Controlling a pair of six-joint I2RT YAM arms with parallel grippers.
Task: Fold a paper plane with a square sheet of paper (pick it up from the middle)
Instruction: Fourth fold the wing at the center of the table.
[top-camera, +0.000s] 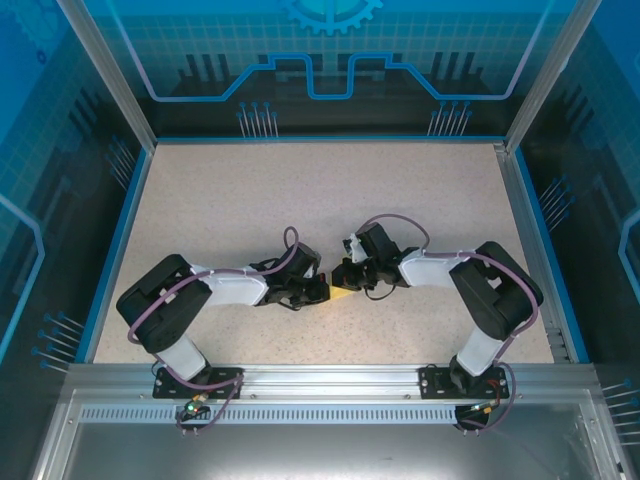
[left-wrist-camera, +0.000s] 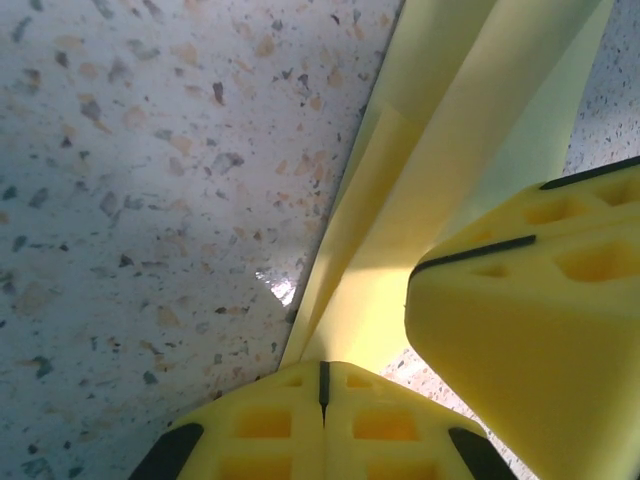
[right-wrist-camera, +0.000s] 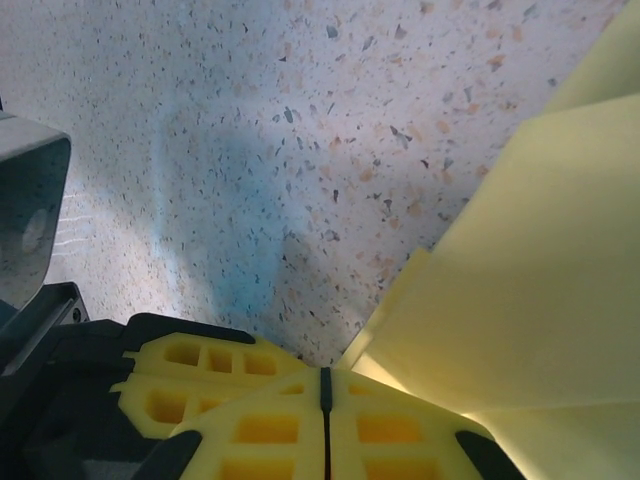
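At table (top-camera: 300, 200) ctr: folded paper (top-camera: 342, 295)

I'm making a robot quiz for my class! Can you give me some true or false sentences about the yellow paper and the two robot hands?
1. The yellow paper is folded into layers. True.
2. The left gripper is wide open. False: its fingers are shut together, pinching the paper.
3. The right gripper is shut on the paper too. True.
4. The two grippers are far apart from each other. False: they meet close together near the middle of the table, with the paper between them.
5. The table is plain blue. False: its top is pale and speckled; only the border around it is blue.
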